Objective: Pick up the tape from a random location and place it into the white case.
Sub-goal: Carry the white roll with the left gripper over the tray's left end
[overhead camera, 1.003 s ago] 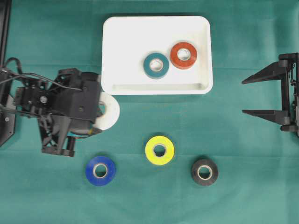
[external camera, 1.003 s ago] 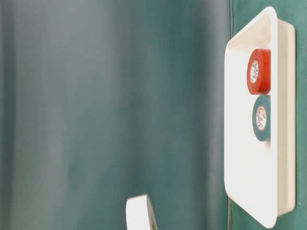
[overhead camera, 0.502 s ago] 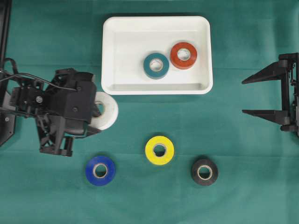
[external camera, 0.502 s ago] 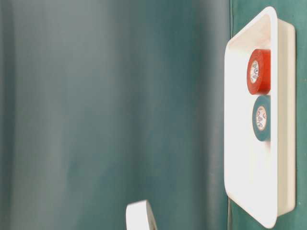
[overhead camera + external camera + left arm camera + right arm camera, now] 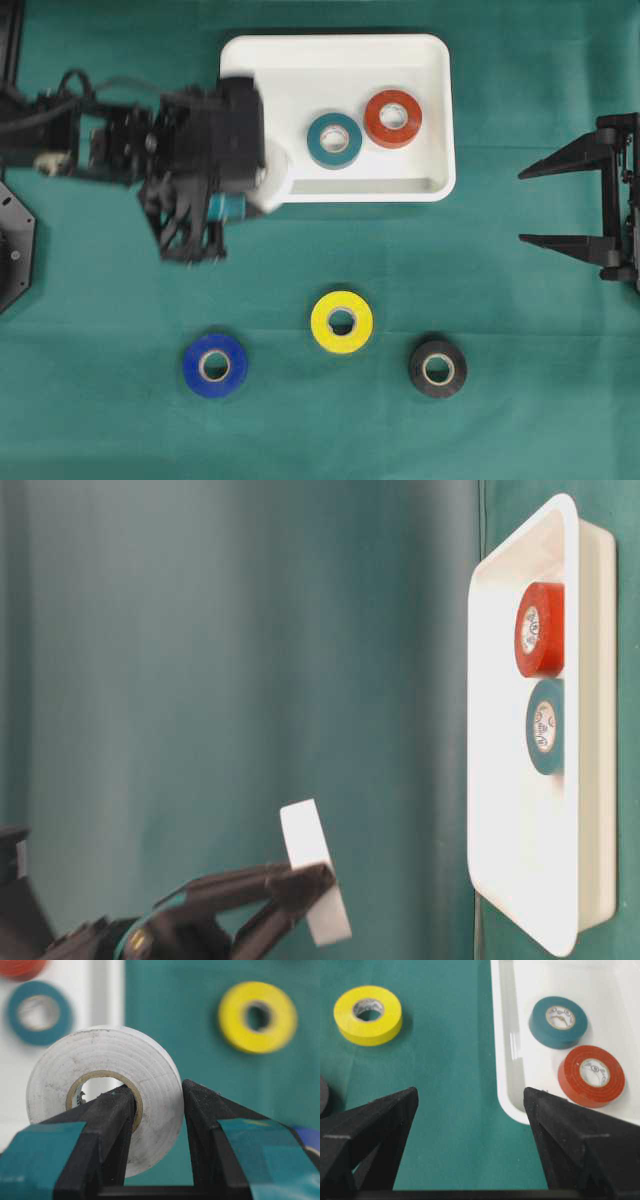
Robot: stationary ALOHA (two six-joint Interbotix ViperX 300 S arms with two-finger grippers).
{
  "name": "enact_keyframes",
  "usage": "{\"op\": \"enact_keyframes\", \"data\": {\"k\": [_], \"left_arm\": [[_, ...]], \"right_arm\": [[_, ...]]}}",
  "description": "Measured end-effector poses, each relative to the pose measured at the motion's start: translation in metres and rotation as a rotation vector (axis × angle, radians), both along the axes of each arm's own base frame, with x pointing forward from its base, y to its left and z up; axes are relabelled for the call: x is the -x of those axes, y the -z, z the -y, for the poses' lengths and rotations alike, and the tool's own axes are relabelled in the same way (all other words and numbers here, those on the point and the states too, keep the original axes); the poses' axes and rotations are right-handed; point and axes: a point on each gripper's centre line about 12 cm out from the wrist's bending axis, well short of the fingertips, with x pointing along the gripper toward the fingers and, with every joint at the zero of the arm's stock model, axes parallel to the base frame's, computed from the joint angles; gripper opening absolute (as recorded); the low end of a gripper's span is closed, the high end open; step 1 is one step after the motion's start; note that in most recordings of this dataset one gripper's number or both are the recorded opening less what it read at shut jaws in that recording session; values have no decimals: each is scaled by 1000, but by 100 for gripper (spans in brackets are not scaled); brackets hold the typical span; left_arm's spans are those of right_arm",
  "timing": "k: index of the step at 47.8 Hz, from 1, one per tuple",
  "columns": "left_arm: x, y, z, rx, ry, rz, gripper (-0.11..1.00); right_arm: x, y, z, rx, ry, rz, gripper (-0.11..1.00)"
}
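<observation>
My left gripper (image 5: 258,178) is shut on a white tape roll (image 5: 274,176), one finger through its core and one outside. It holds the roll nearly flat in the air over the near left corner of the white case (image 5: 270,80). In the left wrist view the white tape roll (image 5: 125,1050) sits between the fingers of my left gripper (image 5: 159,1091), with the white case (image 5: 95,990) behind. The table-level view shows the white tape roll (image 5: 303,842) raised above the cloth. My right gripper (image 5: 520,208) stands open at the right edge, holding nothing.
A teal roll (image 5: 334,140) and a red roll (image 5: 393,118) lie flat in the case. On the green cloth lie a yellow roll (image 5: 341,321), a blue roll (image 5: 215,365) and a black roll (image 5: 437,368).
My left arm has carried the white roll toward the case's near left corner. The right arm has not moved.
</observation>
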Motion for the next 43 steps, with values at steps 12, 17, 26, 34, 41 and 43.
{"op": "enact_keyframes", "data": {"k": [12, 17, 26, 34, 41, 43], "left_arm": [[6, 1, -47, 2, -137, -1, 26], [9, 1, -60, 2, -177, -1, 26], [12, 1, -67, 2, -198, -1, 26], [12, 0, -68, 1, -200, 0, 26], [12, 1, -68, 2, -200, -1, 26], [12, 1, -68, 0, -199, -2, 26]], "right_arm": [[0, 0, 0, 0, 0, -2, 85], [0, 0, 0, -1, 1, -1, 85], [0, 0, 1, -3, 7, -1, 85], [0, 0, 3, -3, 16, -1, 85], [0, 1, 3, -3, 16, -3, 85], [0, 1, 3, -2, 16, -3, 85]]}}
